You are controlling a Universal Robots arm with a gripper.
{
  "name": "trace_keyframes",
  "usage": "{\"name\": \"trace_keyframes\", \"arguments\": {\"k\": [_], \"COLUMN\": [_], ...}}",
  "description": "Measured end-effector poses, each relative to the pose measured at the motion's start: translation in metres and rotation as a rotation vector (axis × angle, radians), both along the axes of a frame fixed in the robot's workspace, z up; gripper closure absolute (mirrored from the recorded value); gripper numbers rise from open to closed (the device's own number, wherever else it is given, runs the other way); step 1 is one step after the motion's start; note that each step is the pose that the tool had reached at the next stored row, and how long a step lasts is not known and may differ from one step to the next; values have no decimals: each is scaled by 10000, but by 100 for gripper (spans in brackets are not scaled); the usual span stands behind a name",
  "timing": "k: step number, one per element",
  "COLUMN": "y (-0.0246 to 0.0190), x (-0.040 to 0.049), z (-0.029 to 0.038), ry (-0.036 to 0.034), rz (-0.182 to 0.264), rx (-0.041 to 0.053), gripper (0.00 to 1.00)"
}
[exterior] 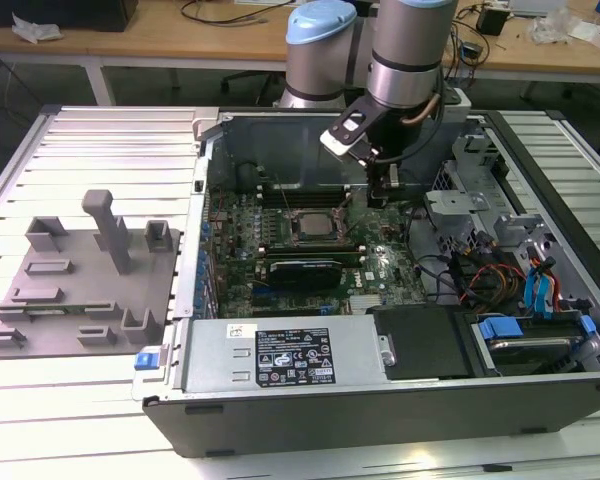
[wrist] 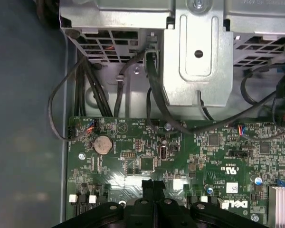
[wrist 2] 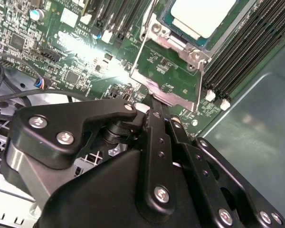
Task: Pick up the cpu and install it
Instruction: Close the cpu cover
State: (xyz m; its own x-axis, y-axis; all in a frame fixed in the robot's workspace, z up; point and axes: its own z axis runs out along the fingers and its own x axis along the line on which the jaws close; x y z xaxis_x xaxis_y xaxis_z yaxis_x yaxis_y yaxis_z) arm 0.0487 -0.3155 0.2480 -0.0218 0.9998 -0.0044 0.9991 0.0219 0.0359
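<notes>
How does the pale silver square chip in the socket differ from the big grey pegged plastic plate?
The pale silver square cpu is smaller than the grey plastic plate. The cpu lies inside the dark computer case; the plate sits outside it. The cpu's top is flat; the plate carries upright pegs. Both are greyish.

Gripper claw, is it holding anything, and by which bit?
Nothing is held. The gripper is shut and empty over the green motherboard. The cpu sits in its socket.
</notes>
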Motion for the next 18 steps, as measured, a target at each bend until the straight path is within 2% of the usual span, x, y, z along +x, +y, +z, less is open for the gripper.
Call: {"name": "trace_keyframes", "arguments": {"k": [3, 7, 16, 18], "y": [0, 0, 1, 0], "x": [-53, -168, -328, -335], "z": [0, 0, -1, 0], "ry": [-50, -172, -375, -382], "rz": [1, 0, 1, 0], "rx": [3, 5, 8, 6], "gripper": [89, 89, 89, 89]}}
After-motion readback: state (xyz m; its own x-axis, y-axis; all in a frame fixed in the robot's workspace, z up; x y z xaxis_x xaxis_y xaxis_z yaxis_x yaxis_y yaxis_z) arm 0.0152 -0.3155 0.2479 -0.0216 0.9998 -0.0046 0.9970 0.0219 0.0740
